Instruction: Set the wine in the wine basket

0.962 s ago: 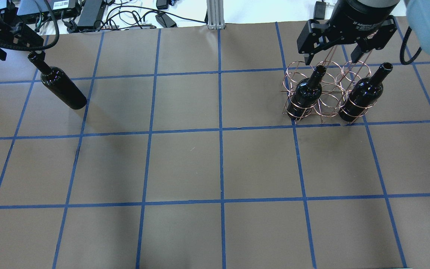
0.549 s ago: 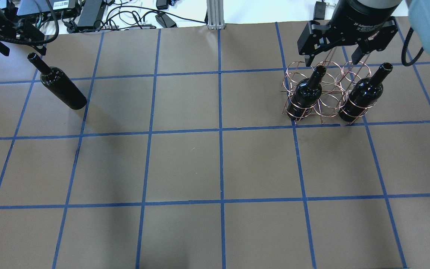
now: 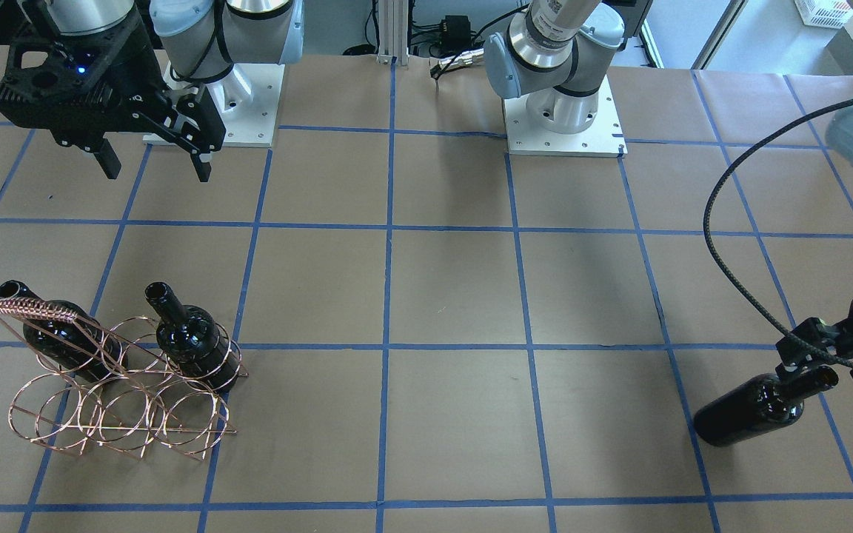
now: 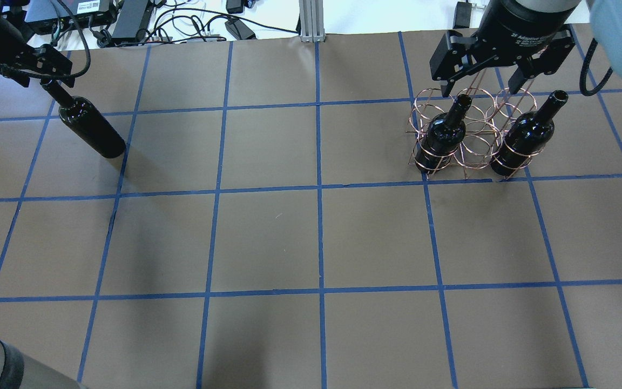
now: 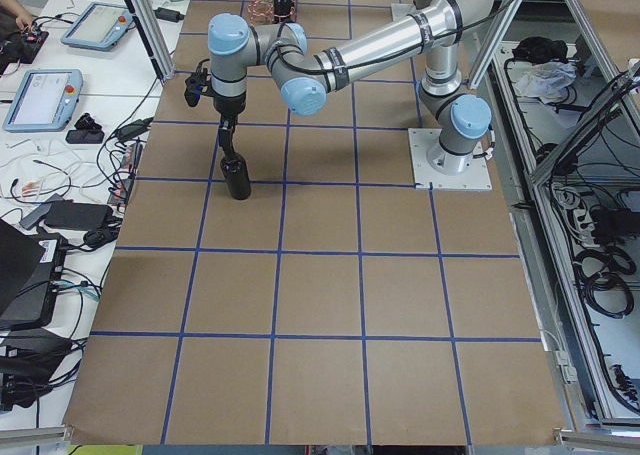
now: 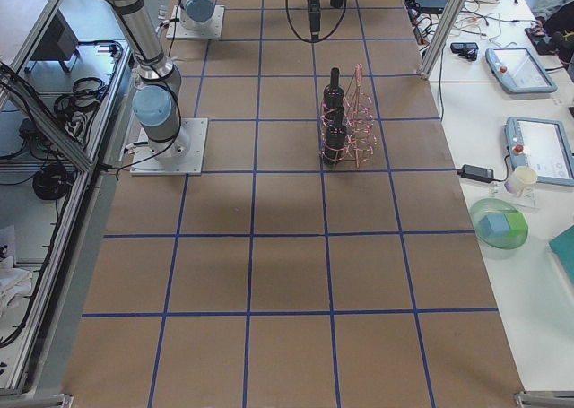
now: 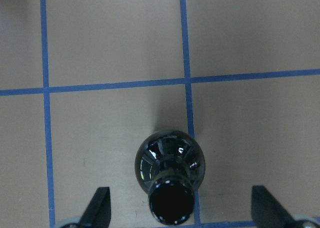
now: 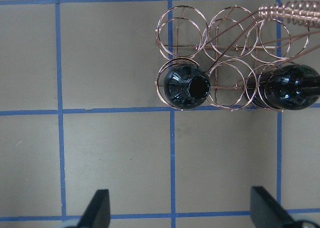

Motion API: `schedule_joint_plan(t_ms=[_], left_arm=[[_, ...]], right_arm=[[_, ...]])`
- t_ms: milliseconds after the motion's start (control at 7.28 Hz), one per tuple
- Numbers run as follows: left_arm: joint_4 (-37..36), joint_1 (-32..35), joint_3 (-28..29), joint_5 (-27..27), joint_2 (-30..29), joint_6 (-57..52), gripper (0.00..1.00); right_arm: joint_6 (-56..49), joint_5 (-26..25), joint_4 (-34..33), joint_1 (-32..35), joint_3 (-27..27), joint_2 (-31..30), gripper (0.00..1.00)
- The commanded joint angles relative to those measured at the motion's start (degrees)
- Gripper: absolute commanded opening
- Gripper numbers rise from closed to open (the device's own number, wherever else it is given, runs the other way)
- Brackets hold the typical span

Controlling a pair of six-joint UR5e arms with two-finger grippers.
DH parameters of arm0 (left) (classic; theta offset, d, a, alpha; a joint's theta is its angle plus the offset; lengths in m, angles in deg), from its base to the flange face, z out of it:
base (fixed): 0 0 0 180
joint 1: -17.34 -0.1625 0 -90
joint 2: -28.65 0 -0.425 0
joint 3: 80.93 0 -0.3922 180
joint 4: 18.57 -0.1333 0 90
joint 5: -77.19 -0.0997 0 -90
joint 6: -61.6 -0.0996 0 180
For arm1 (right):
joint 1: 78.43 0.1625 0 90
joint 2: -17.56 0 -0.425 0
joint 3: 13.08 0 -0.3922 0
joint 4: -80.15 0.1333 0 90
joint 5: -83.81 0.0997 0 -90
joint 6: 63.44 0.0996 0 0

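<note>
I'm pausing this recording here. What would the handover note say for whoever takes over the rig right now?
Left pincer: open, fingers either side of the loose wine bottle neck, not closed on it.
Right pincer: open, empty, raised on the robot's side of the wine basket.
Loose wine bottle: upright on the table, robot's far left.
Done: two other bottles stand in the end hoops of the basket row nearer the robot.
Left: grip the loose bottle, carry it across, lower it into a free hoop.

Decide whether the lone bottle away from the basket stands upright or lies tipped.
Upright: the wine stands on its base in the left side view, neck pointing up.
</note>
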Motion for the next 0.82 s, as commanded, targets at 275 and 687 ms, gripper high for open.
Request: schedule_joint_plan(t_ms=[275,687], left_arm=[[-1.8,0.0,-0.2,1.2,-2.6,-0.5,1.00],[-1.8,0.0,-0.3,1.0,-2.8,-3.0,0.55]], right_arm=[[0.0,0.1,0.0,0.0,0.0,0.0,1.00],[0.0,0.1,0.0,0.0,0.0,0.0,1.00]])
